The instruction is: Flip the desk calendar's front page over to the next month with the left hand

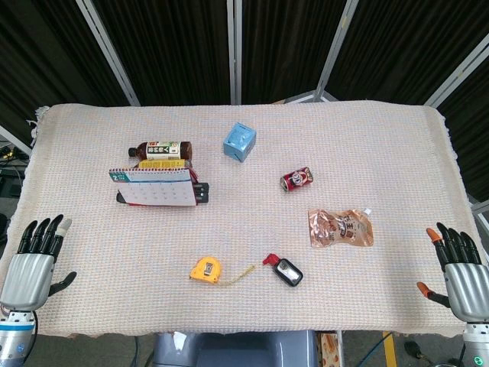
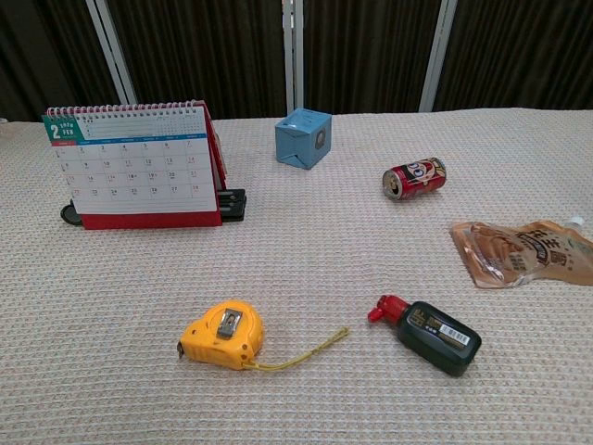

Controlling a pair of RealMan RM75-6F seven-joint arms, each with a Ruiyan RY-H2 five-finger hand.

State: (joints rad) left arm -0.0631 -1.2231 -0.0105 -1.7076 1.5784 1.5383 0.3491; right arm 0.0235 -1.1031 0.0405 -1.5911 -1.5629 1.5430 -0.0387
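we had not yet begun the approach: our left hand (image 1: 30, 264) rested at the near left table edge, fingers spread and holding nothing, well apart from the desk calendar (image 2: 134, 167), which stood upright at far left showing february. next, the hand needed to reach the front page's lower edge. our right hand (image 1: 461, 271) lay spread and empty.

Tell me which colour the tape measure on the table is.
The tape measure is yellow-orange, clearest in the chest view.
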